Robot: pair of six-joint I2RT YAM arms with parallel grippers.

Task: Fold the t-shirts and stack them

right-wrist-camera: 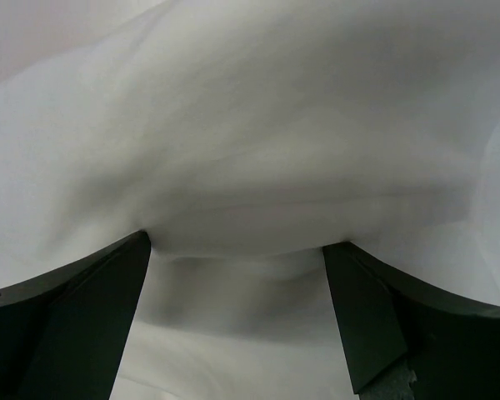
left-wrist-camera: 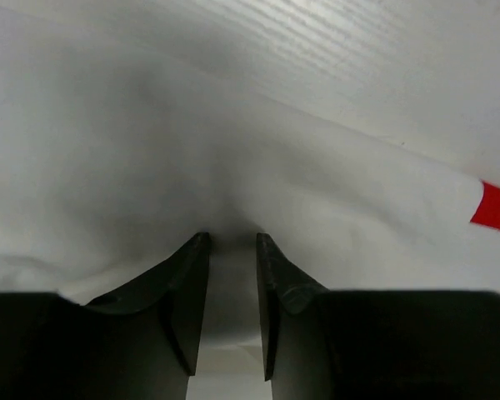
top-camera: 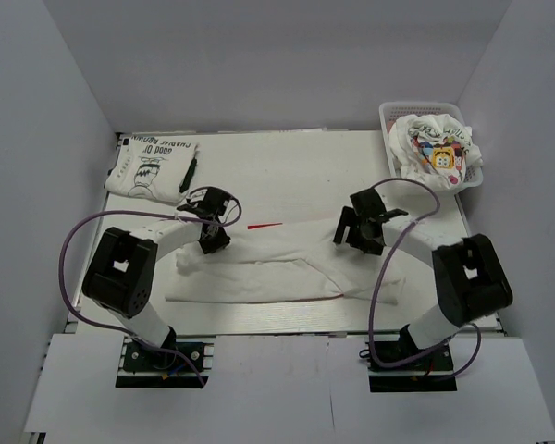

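A white t-shirt with a red print (top-camera: 259,264) lies crumpled lengthwise across the middle of the table. My left gripper (top-camera: 213,238) is at the shirt's left end. In the left wrist view its jaws (left-wrist-camera: 232,239) stand nearly together with white cloth below them, and the red print (left-wrist-camera: 493,208) shows at the right. My right gripper (top-camera: 359,231) is at the shirt's right end. In the right wrist view it (right-wrist-camera: 237,240) is wide open, with cloth beneath its fingertips. A folded t-shirt with green-black lettering (top-camera: 153,166) lies at the back left.
A white mesh basket (top-camera: 395,115) at the back right holds a crumpled t-shirt with a yellow cartoon print (top-camera: 439,153). A black pen-like object (top-camera: 191,174) lies beside the folded shirt. White walls enclose the table on three sides.
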